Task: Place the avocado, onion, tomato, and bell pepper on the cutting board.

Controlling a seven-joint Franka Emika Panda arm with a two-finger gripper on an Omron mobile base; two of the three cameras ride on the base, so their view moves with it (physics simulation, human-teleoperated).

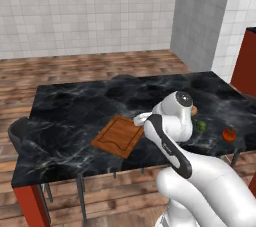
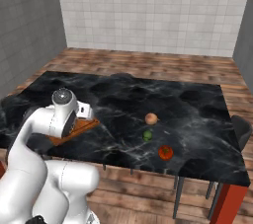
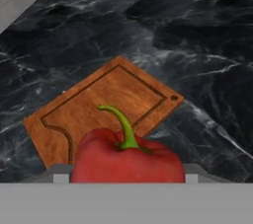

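Left base view: the brown wooden cutting board [image 1: 118,135] with its dark groove lies on the black marble counter [image 1: 70,111], just left of the arm.

Right base view: pale onion [image 2: 151,118], green avocado [image 2: 147,135] and red tomato [image 2: 165,152] sit well right of it.

Hand view: the tool is clamped on a glossy red bell pepper [image 3: 127,160] with a curled green stem, above the board's near edge.

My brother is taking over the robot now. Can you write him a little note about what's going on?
Gripper: shut on the bell pepper, held above the cutting board.
Cutting board: bare, near the front edge of the table.
Onion, avocado and tomato: on the table, well off to the board's right.
Done: bell pepper picked up.
Left: set the pepper on the board, then fetch the other three.
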